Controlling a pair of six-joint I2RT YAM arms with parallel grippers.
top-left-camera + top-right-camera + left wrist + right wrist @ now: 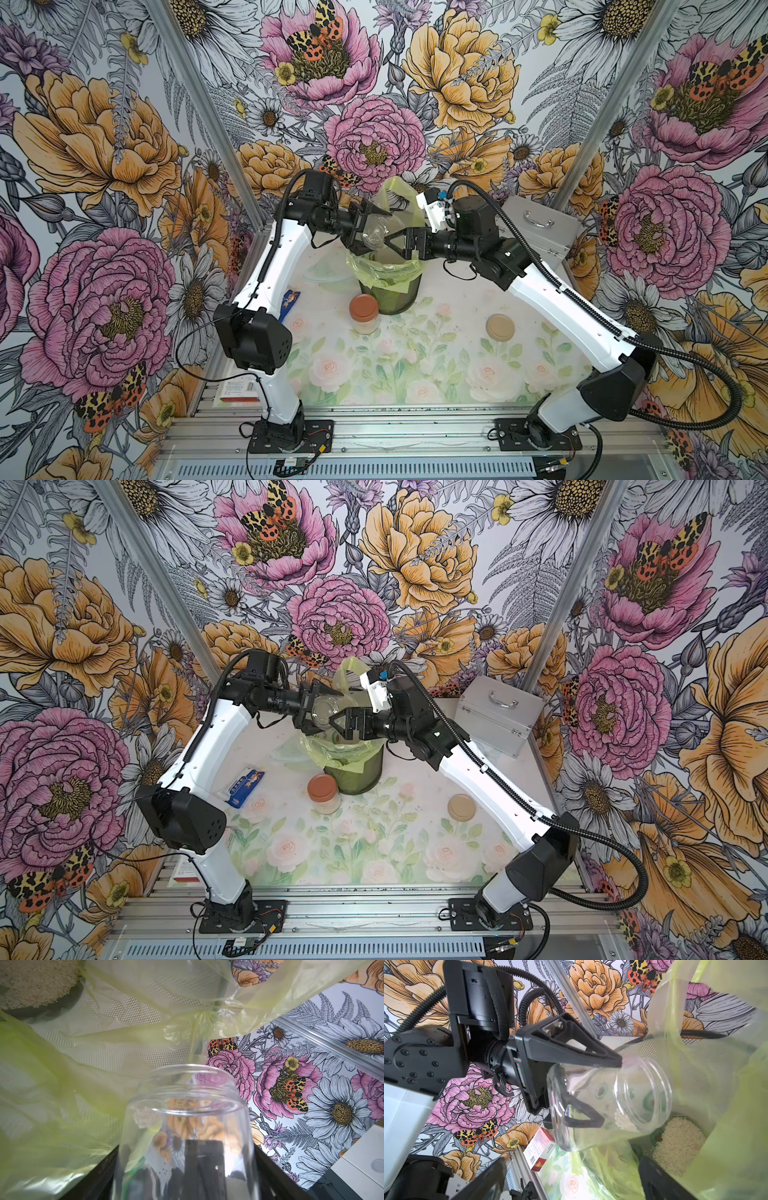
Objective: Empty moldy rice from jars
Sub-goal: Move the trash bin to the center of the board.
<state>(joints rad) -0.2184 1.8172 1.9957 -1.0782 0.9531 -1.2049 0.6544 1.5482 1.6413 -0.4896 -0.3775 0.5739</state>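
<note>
Jar (374, 237) aslant, mouth toward bin (392, 297)

The open jar (608, 1103), clear glass, hangs tilted mouth-down over the bin (395, 300), a small rice clump (625, 1123) stuck inside its neck. A pale rice heap (679, 1145) lies in the bin. The orange-lidded jar (364, 314) stands upright on the table (415, 357), grains inside.
</note>
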